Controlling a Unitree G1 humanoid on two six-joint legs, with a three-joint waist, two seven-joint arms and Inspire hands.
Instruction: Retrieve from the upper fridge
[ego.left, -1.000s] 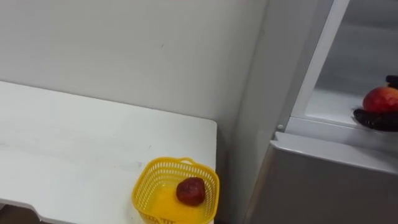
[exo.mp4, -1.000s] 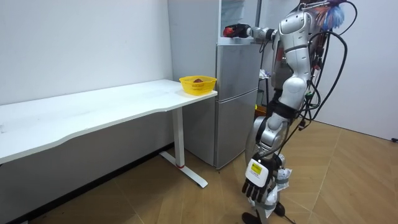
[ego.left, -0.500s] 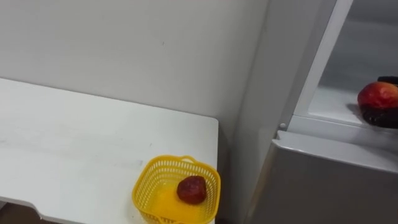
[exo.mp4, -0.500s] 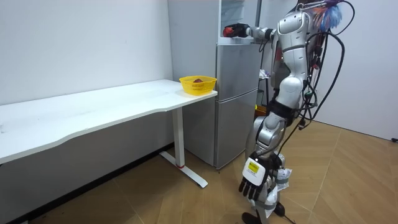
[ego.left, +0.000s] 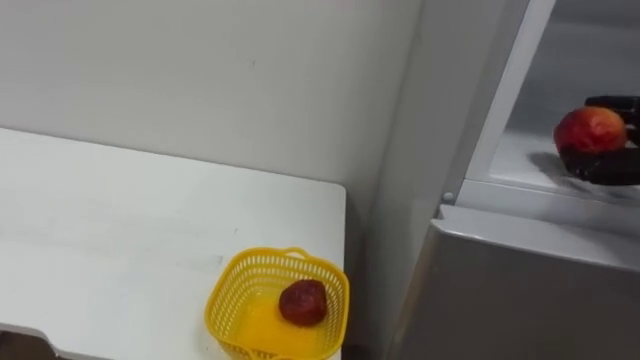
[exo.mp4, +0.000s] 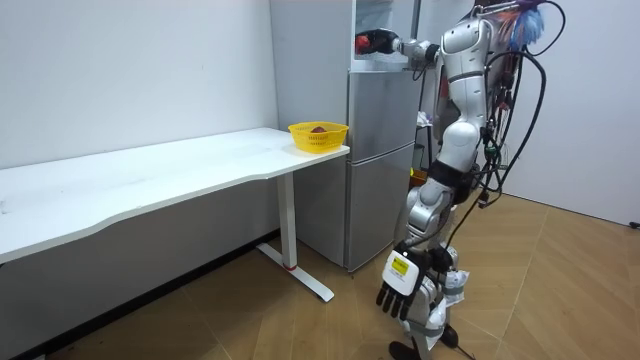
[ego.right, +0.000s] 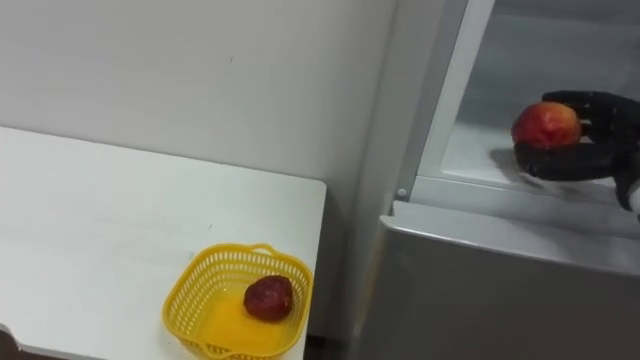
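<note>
Your right robot hand grips the apple inside the fridge; next, likely draw it out toward the basket below-left.

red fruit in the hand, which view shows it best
Right eye view: the red fruit lies whole in the curled right hand. Left eye view crops that hand; room view shows a dot.

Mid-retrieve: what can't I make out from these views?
- Whether the red fruit is clear of the fridge shelf: the right hand curled round it hides its underside, eye views.
- Rest of the upper fridge: cut by top and right edges, eye views.
- What the dark fruit in the yellow basket is: too small.
- Palm of the left hand: faces away, room view.
</note>
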